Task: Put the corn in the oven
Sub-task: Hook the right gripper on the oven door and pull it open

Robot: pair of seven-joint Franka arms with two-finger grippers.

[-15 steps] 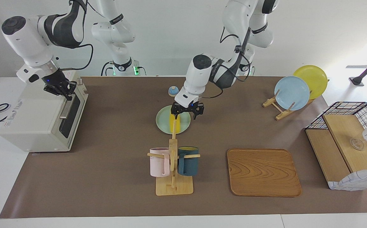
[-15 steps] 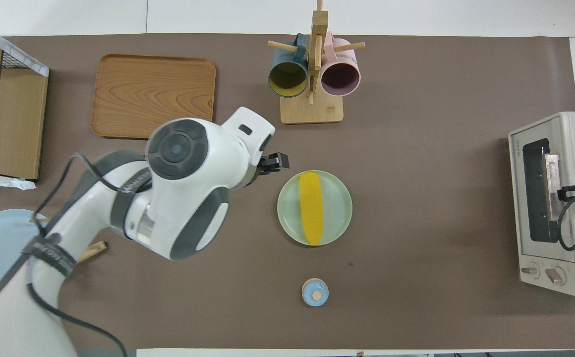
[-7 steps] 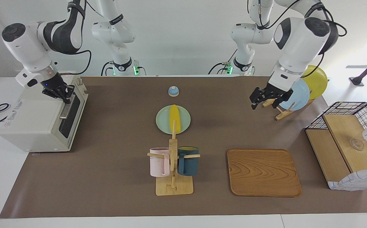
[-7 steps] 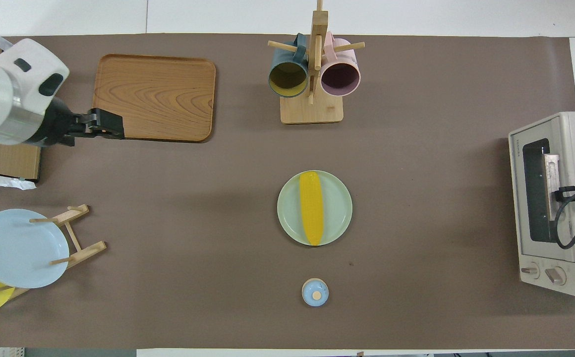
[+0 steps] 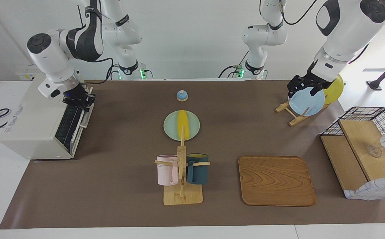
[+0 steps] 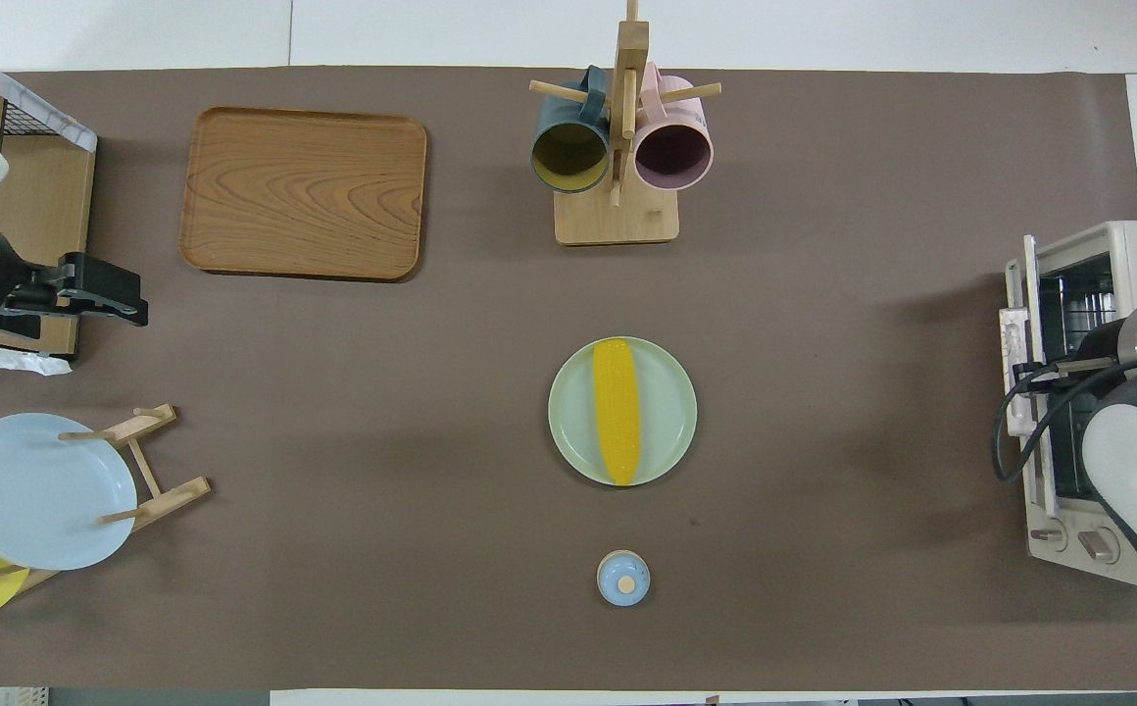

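The yellow corn [image 5: 182, 123] lies on a pale green plate [image 5: 170, 128] at the middle of the table; it also shows in the overhead view [image 6: 616, 412] on the plate [image 6: 671, 412]. The off-white oven [image 5: 30, 122] stands at the right arm's end, also seen from overhead [image 6: 1122, 245]. Its door [image 5: 67, 125] is tilted partly open and the wire rack shows. My right gripper [image 5: 80, 100] is shut on the door's bar handle [image 6: 1027, 365]. My left gripper [image 5: 303, 89] is open and empty, raised over the table between the plate rack and the wooden tray, far from the corn; overhead it [image 6: 132, 306] shows at the left arm's end.
A mug rack [image 5: 182, 172] with a pink and a dark blue mug stands farther from the robots than the corn. A wooden tray [image 5: 276, 181] lies beside it. A small blue bell [image 5: 182, 95] is nearer to the robots. A plate rack [image 5: 307, 101] and a wire basket [image 5: 361, 149] are at the left arm's end.
My left gripper has drawn away from the corn's plate to above the table between the plate rack and the wooden tray, empty. My right gripper has pulled the oven handle outward and the door has swung partly open.
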